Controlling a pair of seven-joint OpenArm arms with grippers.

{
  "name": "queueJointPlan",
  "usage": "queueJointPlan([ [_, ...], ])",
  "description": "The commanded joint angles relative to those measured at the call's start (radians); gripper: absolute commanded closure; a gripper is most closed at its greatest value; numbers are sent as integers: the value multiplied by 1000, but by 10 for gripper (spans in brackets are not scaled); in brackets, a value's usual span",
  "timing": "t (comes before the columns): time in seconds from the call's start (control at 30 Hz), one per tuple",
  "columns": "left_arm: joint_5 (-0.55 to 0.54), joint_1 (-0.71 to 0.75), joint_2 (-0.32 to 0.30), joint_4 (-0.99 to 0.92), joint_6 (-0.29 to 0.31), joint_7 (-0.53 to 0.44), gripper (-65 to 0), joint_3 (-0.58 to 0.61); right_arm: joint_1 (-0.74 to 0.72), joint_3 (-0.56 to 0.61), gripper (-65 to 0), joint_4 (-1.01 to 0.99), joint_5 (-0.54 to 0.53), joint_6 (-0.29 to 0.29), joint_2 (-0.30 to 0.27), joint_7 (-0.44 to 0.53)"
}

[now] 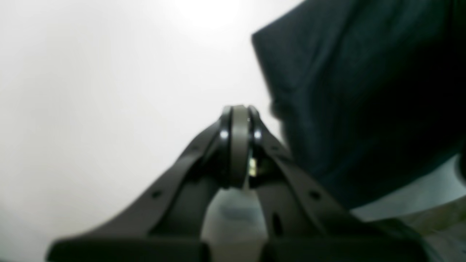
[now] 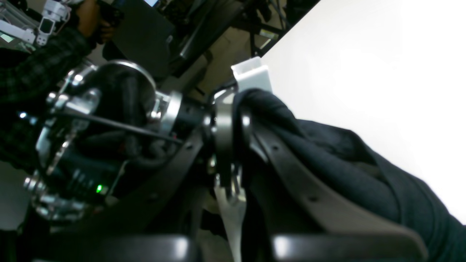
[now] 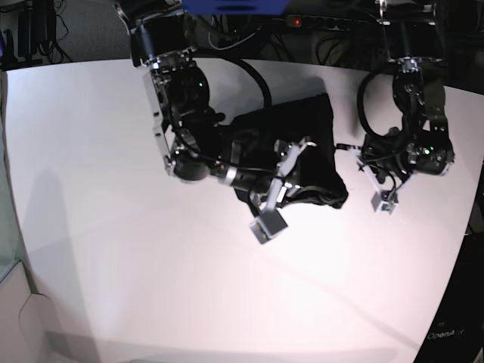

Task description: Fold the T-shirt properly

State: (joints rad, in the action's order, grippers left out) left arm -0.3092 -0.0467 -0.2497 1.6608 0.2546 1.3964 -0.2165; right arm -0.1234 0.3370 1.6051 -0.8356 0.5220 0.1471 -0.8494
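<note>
The right gripper [image 3: 291, 175] was clenched on a bunched fold of the T-shirt [image 3: 302, 128], which lay mid-table [image 3: 113, 249]. Just right of the T-shirt, the left gripper [image 3: 361, 156] was closed on nothing. Far right of it, a dark panel read "OpenArm" [image 3: 446, 333].

White desk [image 3: 113, 249], smooth, curved front edge, w/ soft arm shadows across it. One thing lies on it: the T-shirt [image 3: 314, 132], dark, bunched into a compact heap approx mid-desk toward the far side. Its near edge is partly lifted off the surface; the rest lies on the desk.
</note>
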Motion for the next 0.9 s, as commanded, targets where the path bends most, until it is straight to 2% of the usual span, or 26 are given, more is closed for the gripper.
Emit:
queueJointPlan([
  [0.0,-3,-6,-21,19,-2,0,0,-10,-19,3,0,16,-32,3,10,22],
  [0.1,-3,31,-64,19,-2,0,0,-37,-17,3,0,16,-29,3,10,23],
  [0.4,-8,144,-172,19,1,0,0,-235,15,3,0,-30,-31,5,10,28],
  [0.53,-9,156,-187,19,1,0,0,-284,15,3,0,-68,-32,7,10,49],
  [0.7,-11,156,-195,19,1,0,0,-284,14,3,0,-105,-34,7,10,58],
  [0.77,-11,156,-193,19,1,0,0,-280,9,3,-22,-128,-34,7,10,55],
  [0.87,-11,156,-191,19,1,0,0,-278,8,20,-94,-150,-34,8,10,48],
])
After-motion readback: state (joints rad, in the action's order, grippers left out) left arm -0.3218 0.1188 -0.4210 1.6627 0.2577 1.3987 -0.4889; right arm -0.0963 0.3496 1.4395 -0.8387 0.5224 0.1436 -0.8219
